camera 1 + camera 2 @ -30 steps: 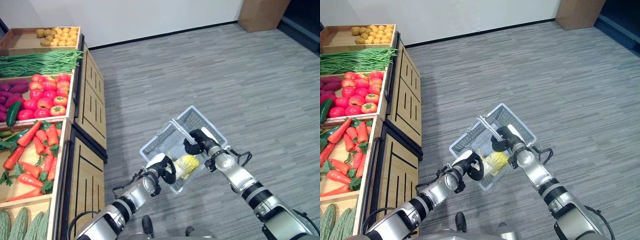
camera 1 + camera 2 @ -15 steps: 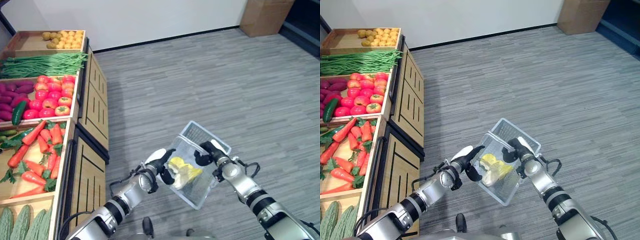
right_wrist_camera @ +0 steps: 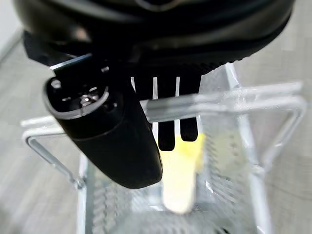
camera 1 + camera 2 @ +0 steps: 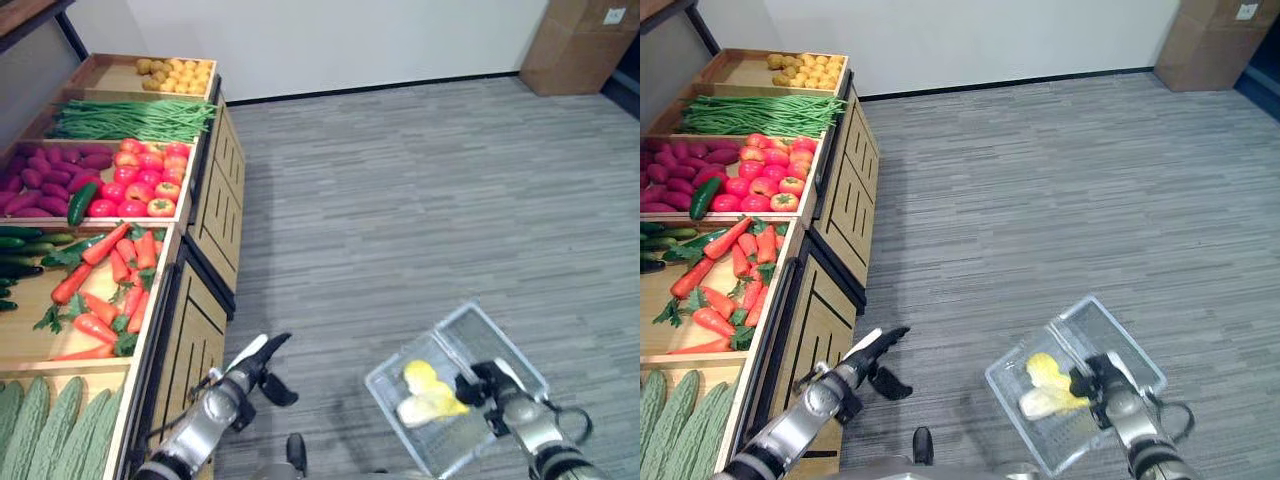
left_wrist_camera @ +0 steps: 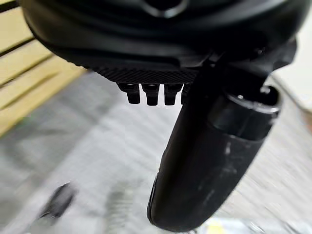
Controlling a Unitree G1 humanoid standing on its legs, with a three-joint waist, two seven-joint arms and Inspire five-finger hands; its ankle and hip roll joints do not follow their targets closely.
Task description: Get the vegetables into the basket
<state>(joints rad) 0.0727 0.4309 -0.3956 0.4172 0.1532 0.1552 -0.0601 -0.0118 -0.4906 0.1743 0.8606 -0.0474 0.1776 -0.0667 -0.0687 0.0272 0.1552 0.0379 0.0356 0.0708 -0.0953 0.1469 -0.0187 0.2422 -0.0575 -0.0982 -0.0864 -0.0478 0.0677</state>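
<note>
With the right hand [image 4: 1102,384] curled around the handle of the tilted plastic basket [image 4: 510,352] and the left hand [image 4: 255,362] open and empty, the yellow vegetable [image 4: 425,391] could spill out.

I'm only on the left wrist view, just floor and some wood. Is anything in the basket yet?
Observer: Yes, a yellow vegetable lies inside the clear basket.
Operator: Who's holding the basket?
Observer: The right hand, with its fingers curled round the handle.
Operator: And what's my left hand next to?
Observer: The left hand is open and empty, low beside the wooden stand, near the carrots.
</note>
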